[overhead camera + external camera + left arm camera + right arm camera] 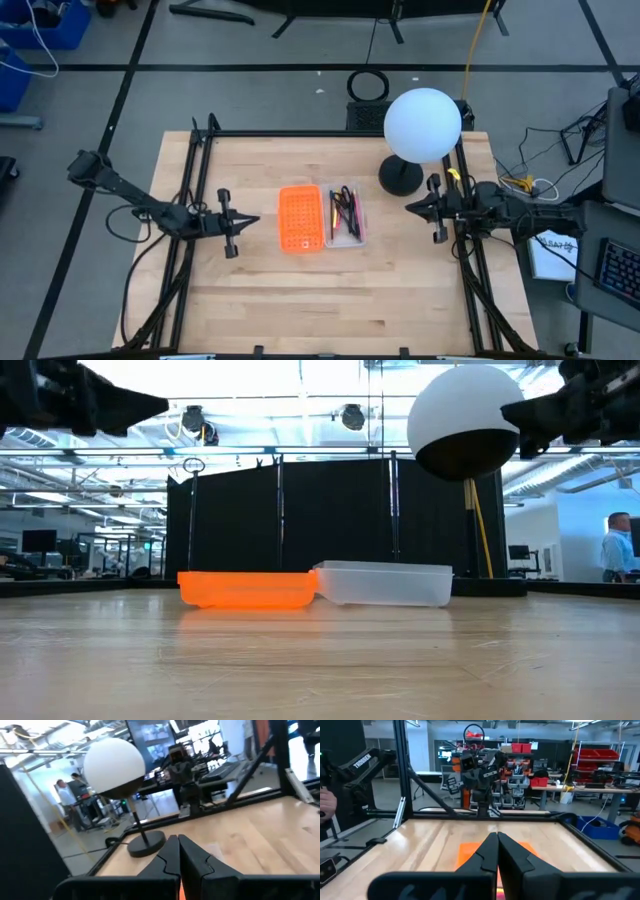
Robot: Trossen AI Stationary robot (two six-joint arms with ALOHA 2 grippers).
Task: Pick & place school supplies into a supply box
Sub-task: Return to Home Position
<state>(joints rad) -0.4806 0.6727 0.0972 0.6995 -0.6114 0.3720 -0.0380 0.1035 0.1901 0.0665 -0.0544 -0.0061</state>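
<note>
The supply box [322, 217] lies open in the middle of the table, its orange half [300, 218] toward the left and its clear half [346, 214] toward the right; both halves rest flat on the wood [315, 586]. Several pens and pencils [346, 211] lie inside the clear half. My left gripper [254, 221] hangs shut above the table, left of the box, holding nothing [178, 851]. My right gripper [410, 207] hangs shut right of the box, also holding nothing [497, 851].
A white globe lamp [421, 125] on a black round base [400, 177] stands at the far right of the table, close to my right arm. Black frame rails [196, 200] run along the table's left and right sides. People stand in the room beyond.
</note>
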